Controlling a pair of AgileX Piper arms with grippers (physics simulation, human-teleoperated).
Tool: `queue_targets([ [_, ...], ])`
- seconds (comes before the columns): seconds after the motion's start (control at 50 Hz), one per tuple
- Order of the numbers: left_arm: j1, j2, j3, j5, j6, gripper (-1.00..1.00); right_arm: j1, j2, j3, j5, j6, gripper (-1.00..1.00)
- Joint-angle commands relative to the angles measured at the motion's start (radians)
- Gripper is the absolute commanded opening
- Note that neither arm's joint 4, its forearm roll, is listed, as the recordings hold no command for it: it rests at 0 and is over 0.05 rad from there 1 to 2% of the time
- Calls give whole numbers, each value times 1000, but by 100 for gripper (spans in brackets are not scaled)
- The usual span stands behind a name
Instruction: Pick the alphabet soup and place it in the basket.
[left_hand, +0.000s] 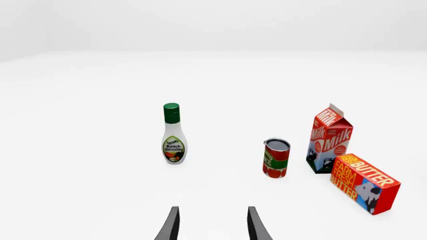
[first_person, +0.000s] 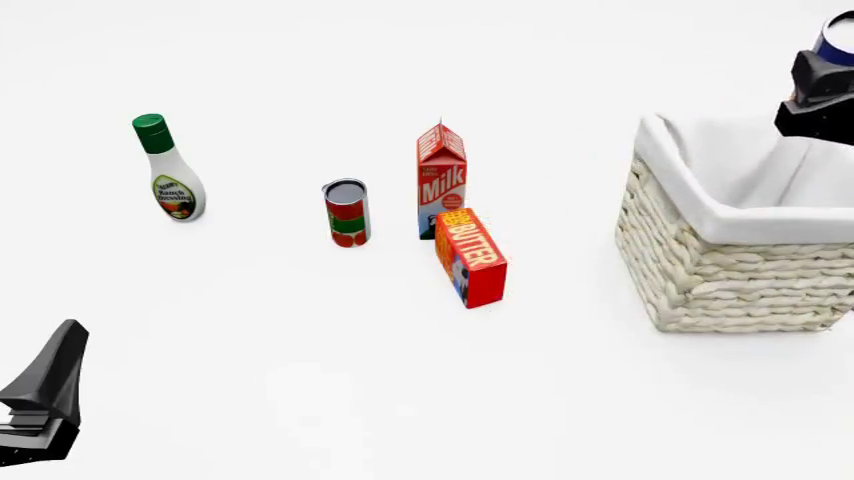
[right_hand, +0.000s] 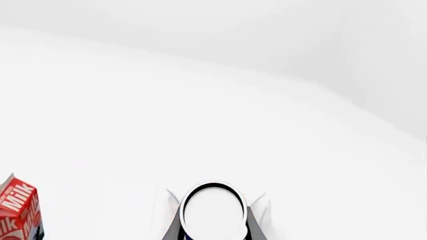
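The alphabet soup shows its silver-white top between the two fingers of my right gripper, which is shut on it. In the front view the can's blue label peeks out at the right edge, held high over the far right side of the basket. That basket is cream wicker with a white cloth lining. My left gripper is open with nothing between its fingers, low at the near left, far from the basket.
A ranch dressing bottle stands at the far left. A red-and-green can, a milk carton and a butter box cluster in the middle, left of the basket.
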Motion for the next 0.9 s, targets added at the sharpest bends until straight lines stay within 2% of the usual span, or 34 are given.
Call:
queue_targets([
  [0.02,0,0,0,0,0,100,-2,44,-71,64,-11,-100],
  [0.32,0,0,0,0,0,100,-31,55,-126,153,-38,-100],
  [0.66,0,0,0,0,0,100,-51,111,-151,212,-120,-100],
  [0.9,0,0,0,0,0,100,-68,162,-219,311,-160,-100],
])
